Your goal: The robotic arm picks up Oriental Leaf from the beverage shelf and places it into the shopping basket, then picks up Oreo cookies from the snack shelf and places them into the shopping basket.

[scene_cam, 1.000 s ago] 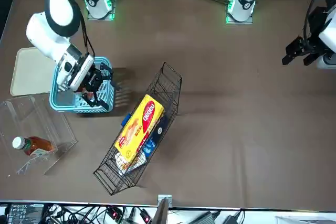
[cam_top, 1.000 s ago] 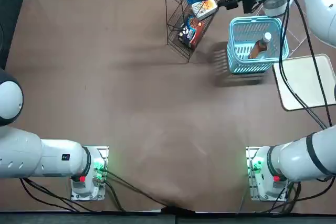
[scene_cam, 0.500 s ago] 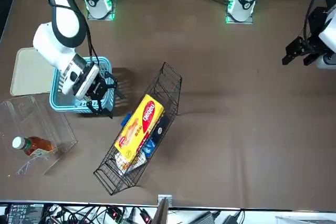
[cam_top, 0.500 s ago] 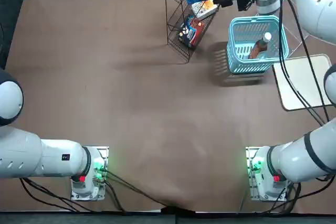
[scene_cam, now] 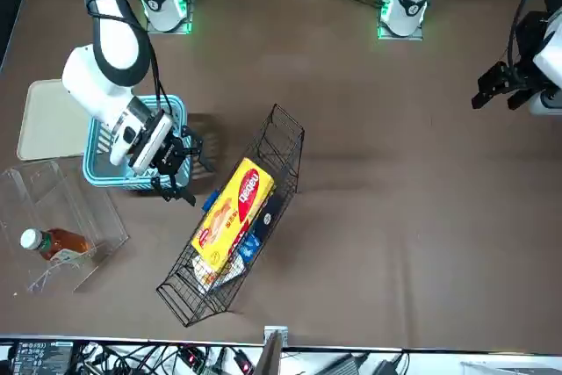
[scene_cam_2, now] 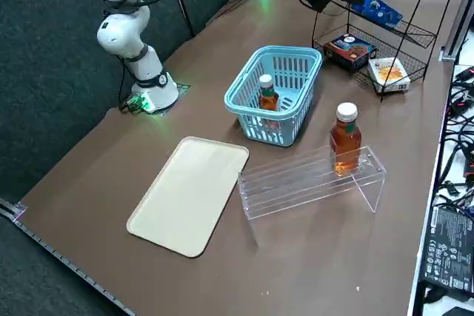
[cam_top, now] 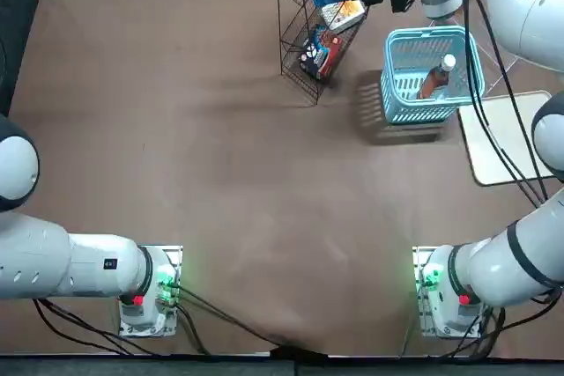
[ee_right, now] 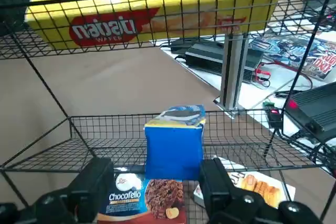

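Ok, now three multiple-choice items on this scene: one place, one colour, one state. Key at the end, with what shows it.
1. Where is the tea bottle that has left the clear stand?
A) on the white tray B) in the basket C) on the wire rack
2. Colour of the basket?
A) red B) black C) light blue
3. State of the right gripper's fingers?
A) open B) shut together C) gripping the bottle

Key:
1 B: the bottle sits inside the basket's walls.
2 C: the basket has light blue slotted sides.
3 A: the right gripper has its fingers apart, the blue packet between and beyond them.
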{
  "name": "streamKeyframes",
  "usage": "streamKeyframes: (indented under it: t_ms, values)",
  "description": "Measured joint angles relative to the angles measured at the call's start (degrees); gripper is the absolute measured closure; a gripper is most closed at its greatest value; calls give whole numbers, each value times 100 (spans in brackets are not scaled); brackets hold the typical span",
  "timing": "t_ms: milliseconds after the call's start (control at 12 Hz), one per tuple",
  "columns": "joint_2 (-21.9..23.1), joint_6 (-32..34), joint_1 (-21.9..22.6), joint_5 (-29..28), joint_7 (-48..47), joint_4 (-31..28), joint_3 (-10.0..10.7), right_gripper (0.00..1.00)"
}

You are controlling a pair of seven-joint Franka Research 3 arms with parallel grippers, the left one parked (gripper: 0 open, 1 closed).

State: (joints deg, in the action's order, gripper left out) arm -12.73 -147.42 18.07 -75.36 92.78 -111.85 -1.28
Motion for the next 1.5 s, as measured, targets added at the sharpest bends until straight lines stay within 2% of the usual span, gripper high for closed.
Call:
streamKeyframes:
  t_ms: [1500]
  values:
    - [-428, -223, 220, -34, 3, 383, 2, 0]
